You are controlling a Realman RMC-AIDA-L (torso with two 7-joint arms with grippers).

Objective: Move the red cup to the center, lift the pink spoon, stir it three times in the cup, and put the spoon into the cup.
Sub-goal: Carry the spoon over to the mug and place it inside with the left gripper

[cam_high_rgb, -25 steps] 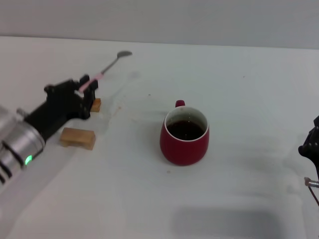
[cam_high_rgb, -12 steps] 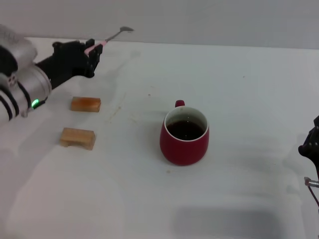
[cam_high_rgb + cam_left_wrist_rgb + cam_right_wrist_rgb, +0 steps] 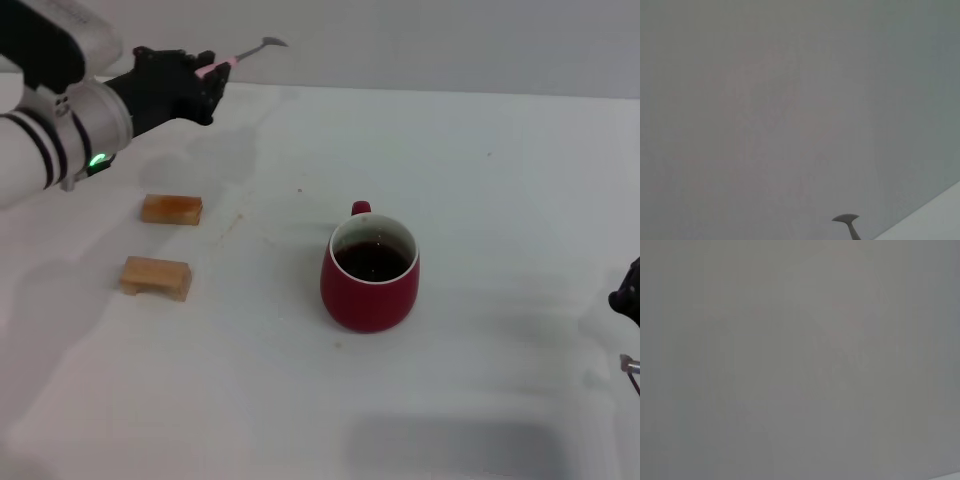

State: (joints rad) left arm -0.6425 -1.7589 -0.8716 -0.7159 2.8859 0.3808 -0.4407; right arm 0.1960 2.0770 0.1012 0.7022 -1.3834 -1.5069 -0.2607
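Head view: left tool (image 3: 205, 82) clamps the pink spoon (image 3: 240, 54) aloft, far from the red cup (image 3: 371, 273), ready for stirring; right tool's (image 3: 628, 300) state unclear.

Left arm (image 3: 55, 135): white cylindrical casing, black rings, small green indicator light, black sleeve section, black left gripper (image 3: 205, 85). Right gripper (image 3: 628, 296): black, partly visible at frame edge, thin wire beneath.

White table (image 3: 500, 180) bears red cup (image 3: 370, 275), two wooden blocks (image 3: 171, 209).
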